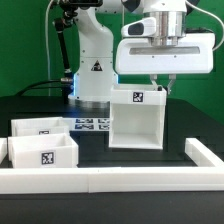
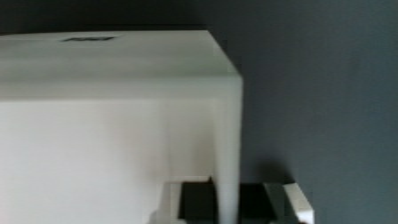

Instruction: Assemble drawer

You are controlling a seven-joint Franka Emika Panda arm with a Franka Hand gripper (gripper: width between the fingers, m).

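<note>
The drawer's tall white shell (image 1: 135,120) stands upright on the black table with its open front toward the camera and a tag at the top of that front. My gripper (image 1: 160,84) comes straight down onto the top of the wall on the exterior view's right. In the wrist view the shell's thin wall (image 2: 228,120) runs between my fingers (image 2: 285,203), and the dark pads lie against it on both sides. My gripper (image 2: 228,195) is shut on that wall. Two shallow white trays (image 1: 38,127) (image 1: 45,150) sit at the exterior view's left, each with a tag.
The marker board (image 1: 92,124) lies flat behind the trays, next to the shell. A long low white border rail (image 1: 110,178) runs along the front and turns back at the exterior view's right (image 1: 205,155). The robot base (image 1: 92,65) stands behind.
</note>
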